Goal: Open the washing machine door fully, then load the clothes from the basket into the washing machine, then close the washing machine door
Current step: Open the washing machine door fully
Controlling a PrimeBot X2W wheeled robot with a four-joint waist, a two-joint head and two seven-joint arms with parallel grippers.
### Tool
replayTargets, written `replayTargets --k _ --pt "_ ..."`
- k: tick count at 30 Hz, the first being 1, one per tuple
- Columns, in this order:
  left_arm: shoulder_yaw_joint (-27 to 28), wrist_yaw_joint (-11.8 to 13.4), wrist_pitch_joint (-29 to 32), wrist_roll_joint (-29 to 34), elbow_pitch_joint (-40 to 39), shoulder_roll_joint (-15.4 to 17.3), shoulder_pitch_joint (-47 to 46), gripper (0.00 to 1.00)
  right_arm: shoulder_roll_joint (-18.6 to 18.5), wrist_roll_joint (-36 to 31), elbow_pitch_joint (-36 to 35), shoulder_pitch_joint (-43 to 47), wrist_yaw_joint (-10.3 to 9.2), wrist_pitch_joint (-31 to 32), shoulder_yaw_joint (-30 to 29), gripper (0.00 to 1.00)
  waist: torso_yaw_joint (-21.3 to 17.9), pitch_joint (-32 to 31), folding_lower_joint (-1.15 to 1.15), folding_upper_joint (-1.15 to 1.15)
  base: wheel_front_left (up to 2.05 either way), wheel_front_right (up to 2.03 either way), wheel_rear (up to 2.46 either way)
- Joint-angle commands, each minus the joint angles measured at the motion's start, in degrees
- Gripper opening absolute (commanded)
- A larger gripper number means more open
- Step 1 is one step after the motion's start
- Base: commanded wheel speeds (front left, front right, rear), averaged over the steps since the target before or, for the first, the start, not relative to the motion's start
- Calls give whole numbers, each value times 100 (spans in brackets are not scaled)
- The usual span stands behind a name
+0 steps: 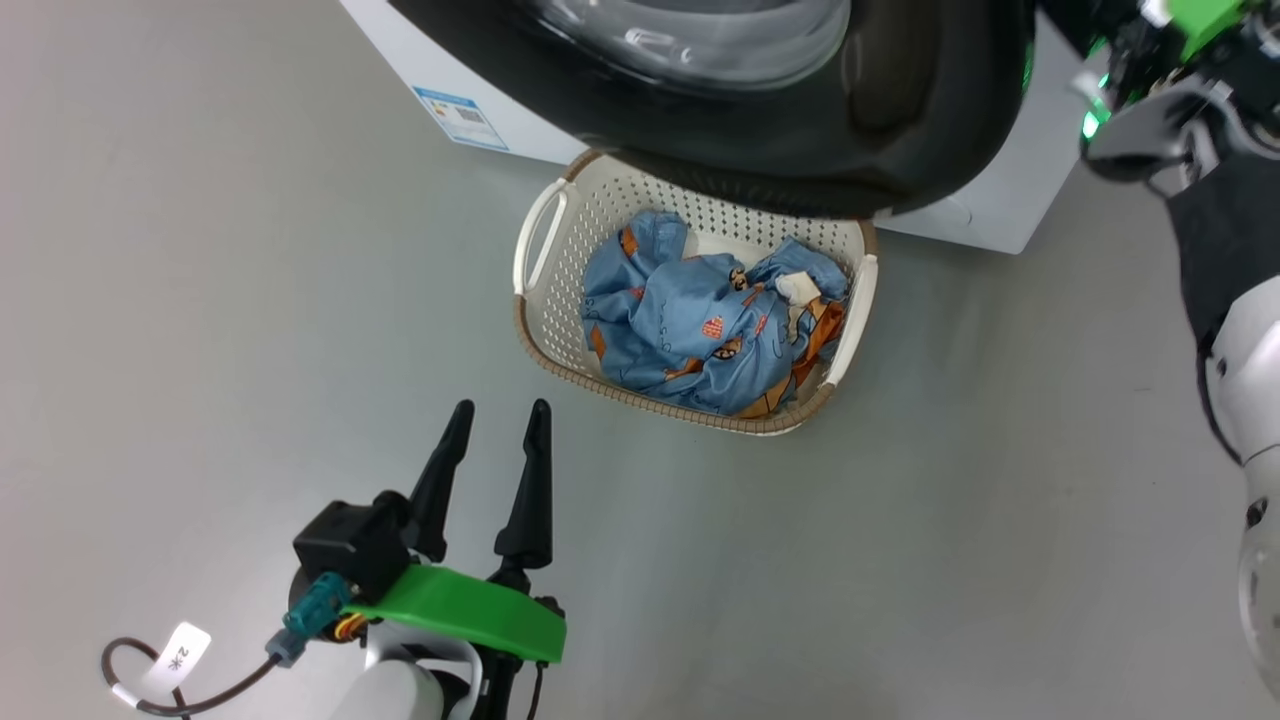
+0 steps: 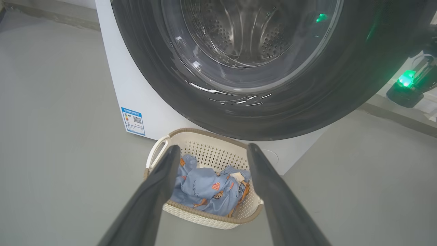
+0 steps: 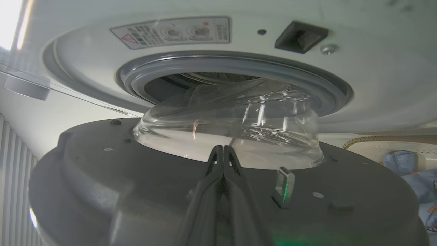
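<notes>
1. Washing machine door [image 1: 900,120]: ajar. Its glass bowl [image 3: 239,130] sits only part way out of the grey gasket [image 3: 232,65]. The top is cut off in the head view.
2. Basket [image 1: 560,300]: on the floor [image 1: 200,300], just in front of the washing machine [image 2: 112,75]. The door rim hides its far edge.
3. Clothes [image 1: 690,320]: bunched inside the basket, white label on top.
4. Left pincer [image 1: 500,408]: fingers spread wide and empty, over bare floor just short of the basket.
5. Right pincer [image 3: 222,150]: fingers pressed together with nothing between them. Tips are at the door's inner face beside the bowl; can't tell if they touch it.
</notes>
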Motion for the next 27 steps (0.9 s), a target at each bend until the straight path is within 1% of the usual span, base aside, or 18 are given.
replayTargets --k 1,9,27 --pt "212 14 -52 68 -85 107 72 100 250 55 -134 156 10 103 107 0 -21 -48 0 0 0 0 0" --pt "263 8 -52 124 -29 107 182 100 329 119 -150 484 10 259 116 0 -74 -287 0 0 0 0 0" --pt "375 -68 -52 303 110 107 541 100 751 169 -177 1352 10 705 350 0 -167 -931 0 0 0 0 0"
